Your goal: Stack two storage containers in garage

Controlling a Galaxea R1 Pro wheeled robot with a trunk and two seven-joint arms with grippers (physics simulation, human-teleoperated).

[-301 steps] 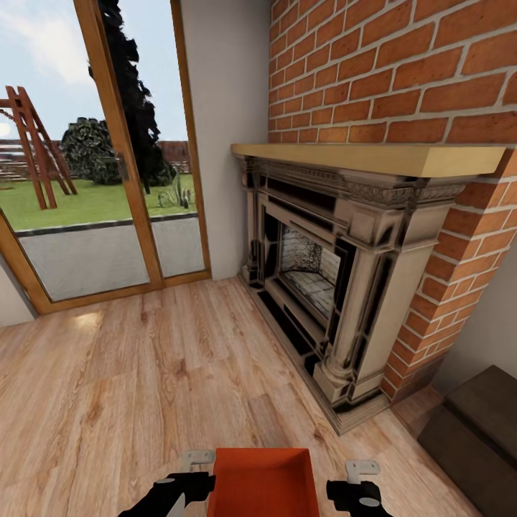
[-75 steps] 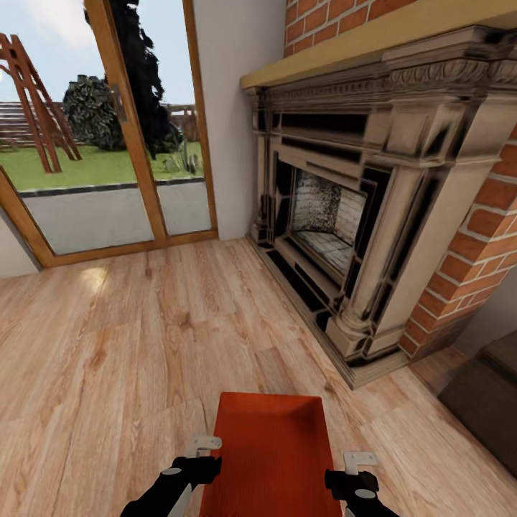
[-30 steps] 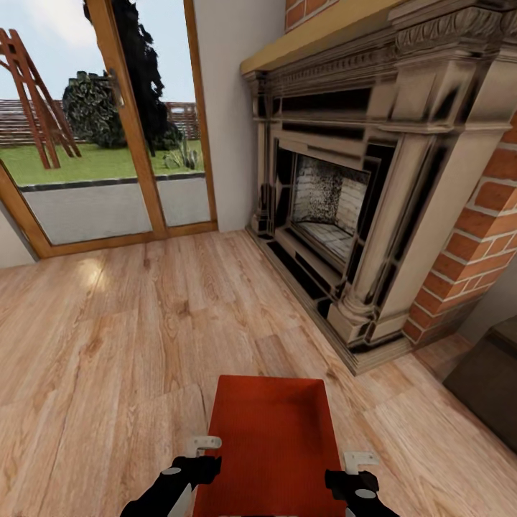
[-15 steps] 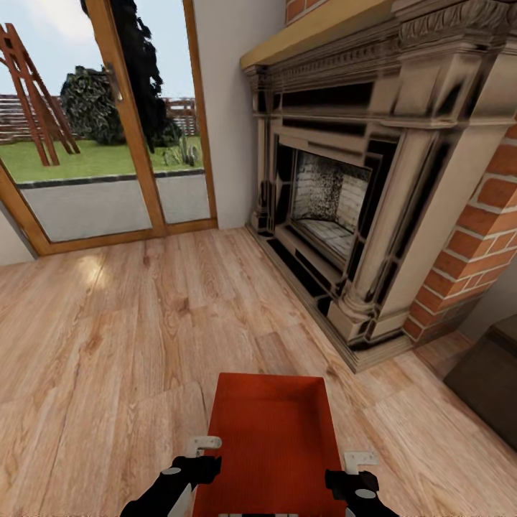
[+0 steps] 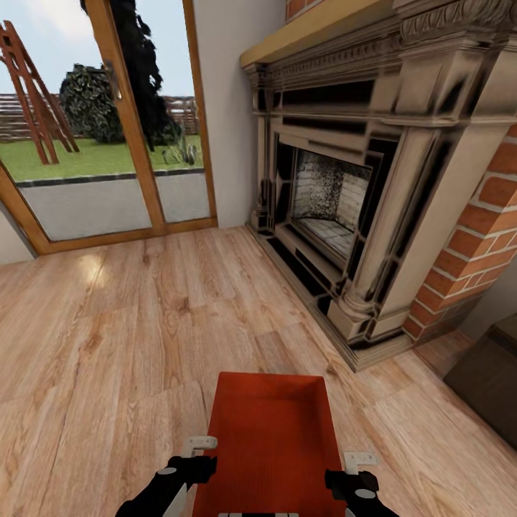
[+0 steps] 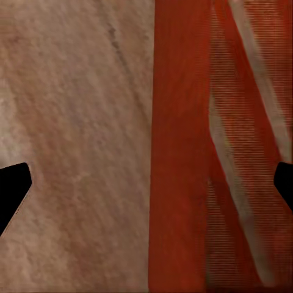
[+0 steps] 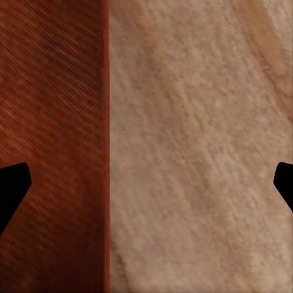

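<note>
At the bottom centre of the head view, an orange-red storage container point(image 5: 273, 445) sits between the left pincer point(image 5: 194, 459) and the right pincer point(image 5: 355, 470), over the light wood plank floor point(image 5: 108, 345). Each pincer stands spread wide across one long wall, a finger on either side; whether the fingers touch it I cannot tell. The fireplace point(image 5: 337, 194) fills the upper right, glass doors point(image 5: 93, 122) the upper left.

I count one orange-red storage container point(image 5: 273, 445) ahead of me, just the one. Two tools on my feed: the left tool point(image 5: 192, 459) and the right tool point(image 5: 352, 470), one at each side of it. One brick fireplace point(image 5: 359, 208), one pair of glass doors point(image 5: 108, 136), one dark cabinet point(image 5: 488, 380) at the edge.
</note>
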